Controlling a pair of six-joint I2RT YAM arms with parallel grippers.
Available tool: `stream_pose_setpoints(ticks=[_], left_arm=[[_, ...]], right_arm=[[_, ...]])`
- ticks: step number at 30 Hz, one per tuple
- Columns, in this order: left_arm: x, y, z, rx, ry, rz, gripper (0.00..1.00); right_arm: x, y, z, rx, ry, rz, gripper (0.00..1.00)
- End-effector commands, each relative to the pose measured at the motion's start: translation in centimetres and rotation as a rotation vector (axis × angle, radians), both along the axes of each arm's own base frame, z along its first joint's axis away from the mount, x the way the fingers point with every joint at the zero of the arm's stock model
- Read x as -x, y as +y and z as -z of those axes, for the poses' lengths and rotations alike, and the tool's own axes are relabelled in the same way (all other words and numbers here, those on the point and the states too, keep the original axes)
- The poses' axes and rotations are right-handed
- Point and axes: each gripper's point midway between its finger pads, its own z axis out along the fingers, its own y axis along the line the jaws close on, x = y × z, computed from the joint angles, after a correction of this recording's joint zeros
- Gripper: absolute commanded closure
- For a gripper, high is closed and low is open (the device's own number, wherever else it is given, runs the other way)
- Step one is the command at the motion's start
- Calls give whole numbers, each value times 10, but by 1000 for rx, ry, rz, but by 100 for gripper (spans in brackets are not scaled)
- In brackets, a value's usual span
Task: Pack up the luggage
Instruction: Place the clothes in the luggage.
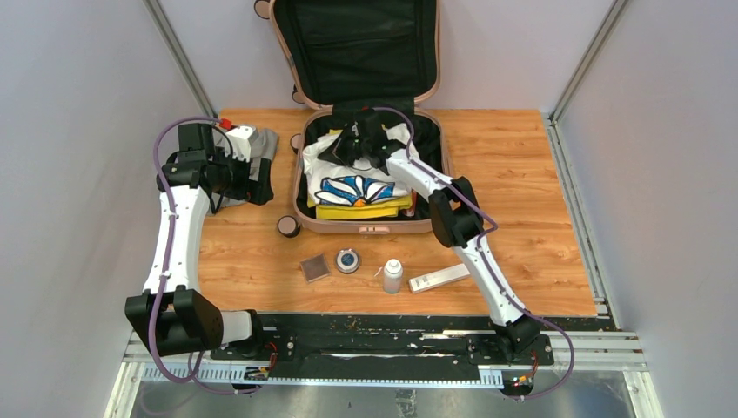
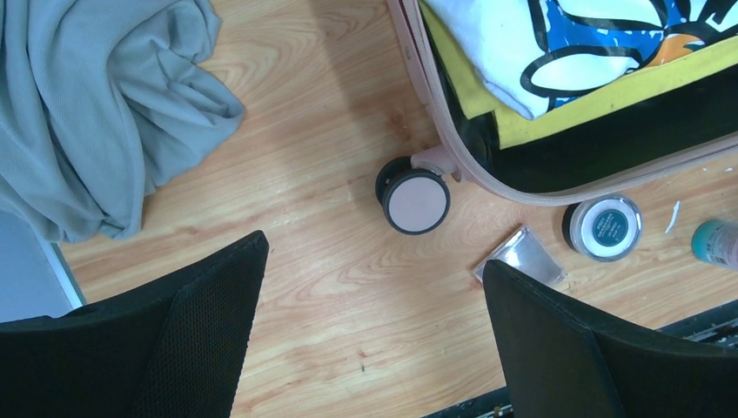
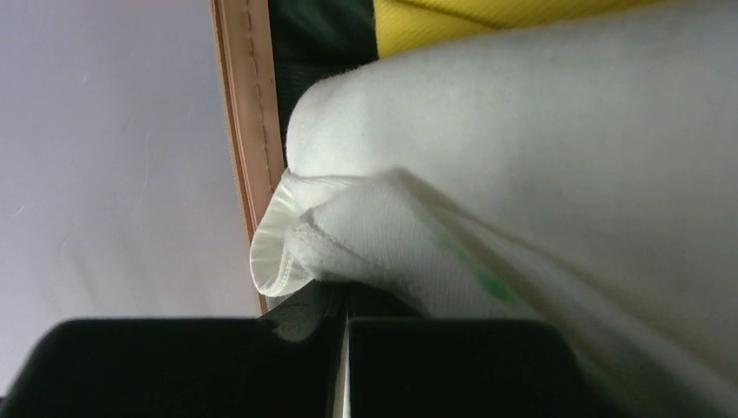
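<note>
Wrist view alone: right claw apparently pinches white shirt | left claw released

You've got no legible text in any view. Tin lid has small print, too blurry to read. Shirt shows a daisy graphic w/ black strokes at the edge, maybe letters, can't tell. Bottle label: unreadable.

- Suitcase lid: top view, cut off at 12 o'clock.
- Bottle: left wrist view, cut off at 3 o'clock.
- Jar: label too small to read.
- Shirt: hem hidden inside closed right gripper.
</note>
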Motion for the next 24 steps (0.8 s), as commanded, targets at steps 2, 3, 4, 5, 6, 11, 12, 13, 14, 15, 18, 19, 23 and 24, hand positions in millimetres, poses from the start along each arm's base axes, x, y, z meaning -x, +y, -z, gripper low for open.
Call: stream_pose_setpoints(ticks=[2, 3, 4, 5, 6, 11, 12, 13, 14, 15, 18, 19, 23, 24], left_arm=[[2, 5, 8, -25, 22, -3, 0], [2, 5, 8, -25, 22, -4, 0], [2, 6, 8, -26, 21, -4, 0], [2, 6, 8, -28, 20, -3, 0], [3, 6, 8, -31, 20, -3, 0], [4, 7, 9, -38, 19, 0, 0], [4, 7, 8, -36, 17, 0, 0], [3, 6, 8, -32, 19, -2, 0], [2, 6, 7, -28, 18, -4, 0], [2, 6, 7, -27, 18, -4, 0], [1, 5, 5, -21, 14, -9, 0], [1, 5, 4, -23, 12, -9, 0], [3, 8, 4, -40, 8, -12, 0], [3, 8, 5, -42, 10, -12, 0]], right_arm=[[-28, -70, 98, 360, 86, 266, 100], [-32, -69, 94, 357, 75, 272, 100], [-37, -66, 87, 340, 58, 272, 99], [-42, -61, 78, 315, 43, 267, 99], [-47, -54, 61, 271, 19, 258, 97], [-46, -13, -19, 23, -127, 121, 87], [-45, -10, -28, -4, -142, 104, 87], [-42, -8, -31, -21, -146, 88, 86], [-40, -6, -29, -25, -139, 78, 87], [-37, -4, -24, -24, -125, 74, 87], [-30, 2, -2, -24, -84, 69, 87], [-29, 3, 4, -19, -75, 68, 87], [-32, 0, 34, 23, -26, 109, 88], [-35, -5, 43, 47, -5, 132, 90]])
